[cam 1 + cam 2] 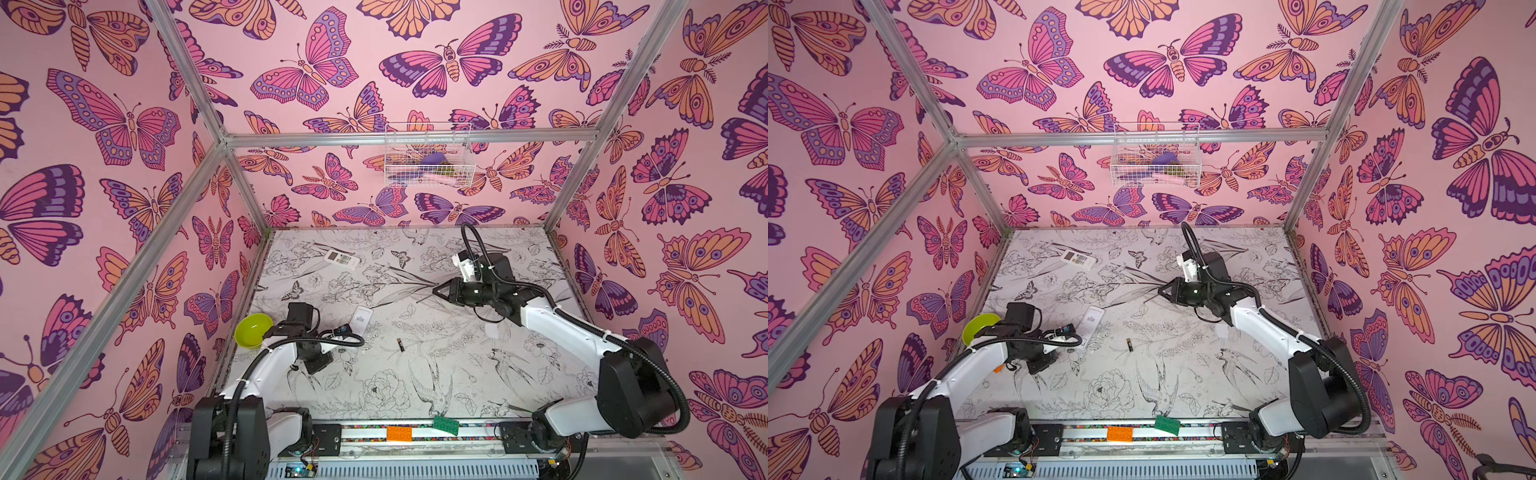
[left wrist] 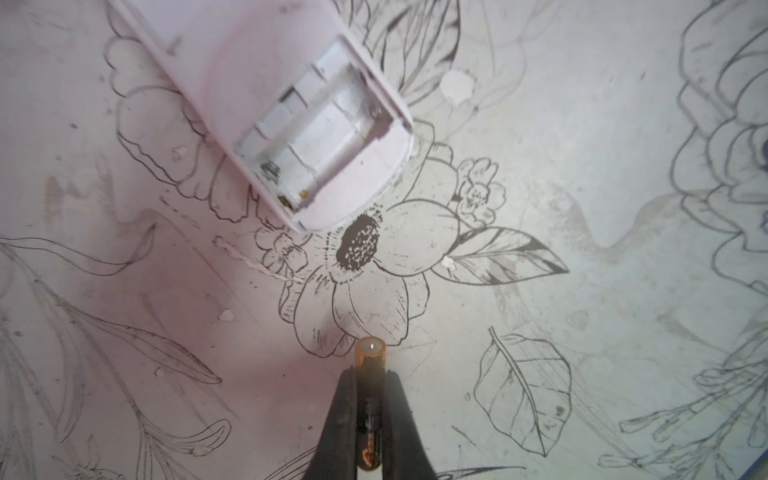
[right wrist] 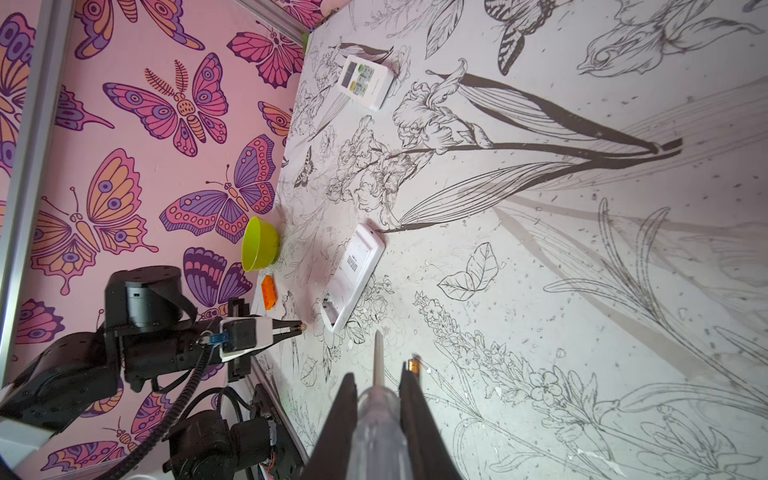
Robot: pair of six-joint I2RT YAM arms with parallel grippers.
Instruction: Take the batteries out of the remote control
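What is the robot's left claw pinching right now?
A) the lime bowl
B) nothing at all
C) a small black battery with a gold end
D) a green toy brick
C: the left wrist view shows the left gripper shut around a battery, its gold end poking out in front.

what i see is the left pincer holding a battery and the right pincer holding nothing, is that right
Not quite. The left pincer does hold a battery, but the right pincer is not empty: the right wrist view shows it shut on a clear-handled tool with a thin metal shaft.
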